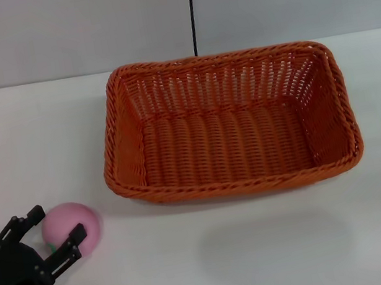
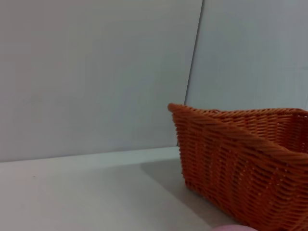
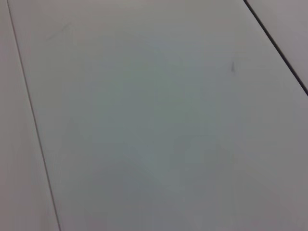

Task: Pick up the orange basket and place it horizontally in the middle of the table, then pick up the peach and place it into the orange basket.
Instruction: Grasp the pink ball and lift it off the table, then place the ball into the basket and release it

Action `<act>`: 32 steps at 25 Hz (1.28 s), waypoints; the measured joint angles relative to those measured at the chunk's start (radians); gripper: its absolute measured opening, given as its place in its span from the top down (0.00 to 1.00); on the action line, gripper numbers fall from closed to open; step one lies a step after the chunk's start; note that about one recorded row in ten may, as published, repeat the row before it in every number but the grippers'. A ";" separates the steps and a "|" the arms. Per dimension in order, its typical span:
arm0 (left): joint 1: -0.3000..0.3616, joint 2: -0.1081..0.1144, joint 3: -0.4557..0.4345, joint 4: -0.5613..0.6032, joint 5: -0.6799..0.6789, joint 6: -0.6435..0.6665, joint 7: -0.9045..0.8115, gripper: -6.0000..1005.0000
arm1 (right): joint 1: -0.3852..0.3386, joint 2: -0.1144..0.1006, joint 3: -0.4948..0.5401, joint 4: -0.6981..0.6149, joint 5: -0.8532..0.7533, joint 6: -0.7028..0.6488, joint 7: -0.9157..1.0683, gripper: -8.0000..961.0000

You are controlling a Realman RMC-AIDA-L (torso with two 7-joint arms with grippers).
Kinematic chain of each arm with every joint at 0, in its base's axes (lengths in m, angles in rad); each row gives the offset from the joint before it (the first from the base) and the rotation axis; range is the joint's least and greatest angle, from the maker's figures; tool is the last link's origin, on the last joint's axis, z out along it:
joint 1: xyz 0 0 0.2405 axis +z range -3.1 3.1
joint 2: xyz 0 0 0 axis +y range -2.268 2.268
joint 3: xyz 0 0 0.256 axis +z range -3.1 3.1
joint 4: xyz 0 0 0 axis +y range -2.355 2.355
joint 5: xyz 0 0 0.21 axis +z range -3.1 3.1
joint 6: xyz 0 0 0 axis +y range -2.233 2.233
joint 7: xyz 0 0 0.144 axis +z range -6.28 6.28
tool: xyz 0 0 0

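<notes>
The orange basket (image 1: pixel 228 125) lies lengthwise across the middle of the white table (image 1: pixel 266 247), open side up and with nothing in it. One corner of the orange basket (image 2: pixel 240 163) also fills the right side of the left wrist view. The pink peach (image 1: pixel 80 223) rests on the table at the front left, a short way from the basket's front left corner. My left gripper (image 1: pixel 56 225) is down at the peach and open, one black finger on each side of it. Only a pink sliver of the peach (image 2: pixel 233 228) shows in the left wrist view. The right gripper is out of view.
A pale wall (image 1: pixel 69 31) with a dark vertical seam (image 1: pixel 192 10) runs behind the table's far edge. The right wrist view holds only a plain pale surface (image 3: pixel 154 125) with thin dark lines.
</notes>
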 joint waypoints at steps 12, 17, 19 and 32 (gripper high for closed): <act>-0.002 0.001 0.015 0.001 -0.001 -0.010 0.001 0.40 | -0.008 -0.001 0.012 0.015 0.000 0.006 0.000 0.60; 0.003 0.001 -0.011 0.000 -0.010 -0.042 -0.003 0.51 | -0.010 -0.005 0.012 0.026 0.000 0.001 0.000 0.60; 0.007 0.002 -0.086 -0.009 -0.013 -0.086 -0.007 0.53 | -0.010 -0.005 0.012 0.026 0.000 0.001 0.000 0.60; -0.163 -0.002 -0.299 -0.234 0.000 -0.167 -0.025 0.67 | -0.014 0.003 0.011 0.042 -0.003 -0.011 0.000 0.60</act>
